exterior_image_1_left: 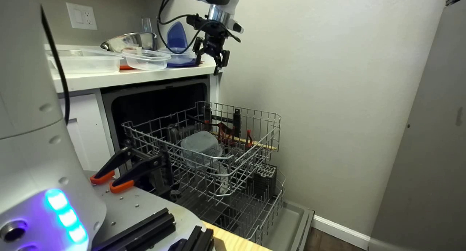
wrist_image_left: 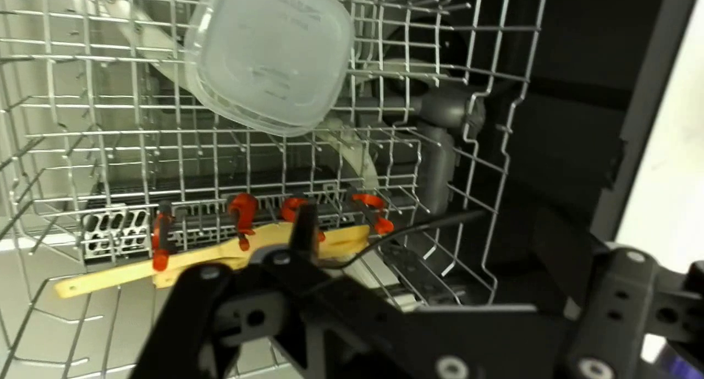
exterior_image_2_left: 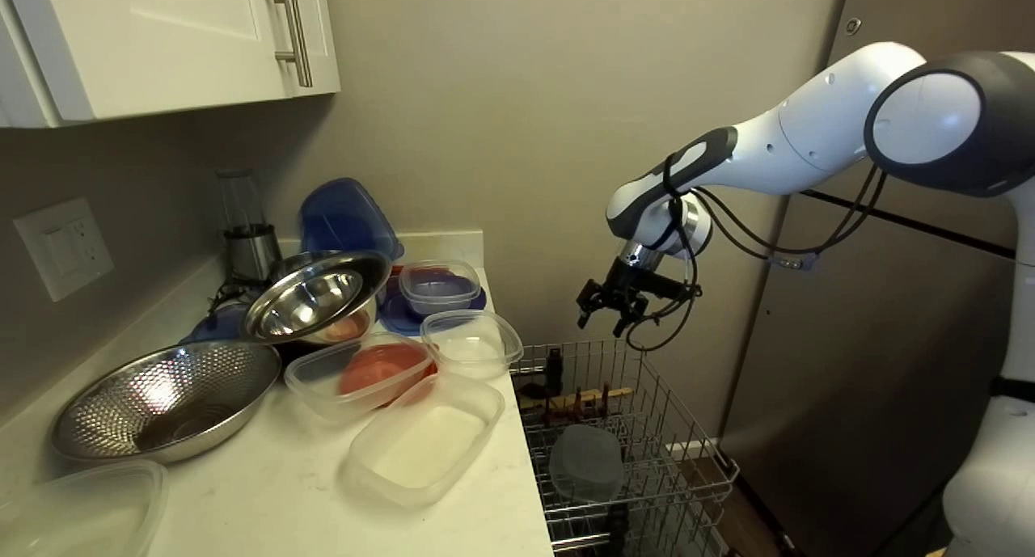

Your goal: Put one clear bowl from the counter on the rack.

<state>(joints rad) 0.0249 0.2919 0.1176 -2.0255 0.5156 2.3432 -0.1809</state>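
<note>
Several clear bowls stand on the white counter point(exterior_image_2_left: 259, 500). A roundish one point(exterior_image_2_left: 471, 343) is close to the counter's edge and also shows in an exterior view point(exterior_image_1_left: 146, 60). Another point(exterior_image_2_left: 439, 288) stands behind it over a blue lid. The wire rack point(exterior_image_1_left: 222, 175) is pulled out beside and below the counter; it fills much of the wrist view point(wrist_image_left: 511, 115). My gripper point(exterior_image_1_left: 209, 63) is open and empty, above the rack's far part and right of the counter point(exterior_image_2_left: 602, 322). Its spread fingers show in the wrist view point(wrist_image_left: 440, 230). The wrist view shows no bowl on the counter.
An upturned pale domed dish point(wrist_image_left: 275, 54) lies in the rack, with yellow utensils point(wrist_image_left: 264, 241) and orange clips. A steel colander point(exterior_image_2_left: 174, 399), metal bowls point(exterior_image_2_left: 315, 298), rectangular clear containers point(exterior_image_2_left: 428, 448) and a blue lid point(exterior_image_2_left: 344, 217) occupy the counter. A wall stands behind.
</note>
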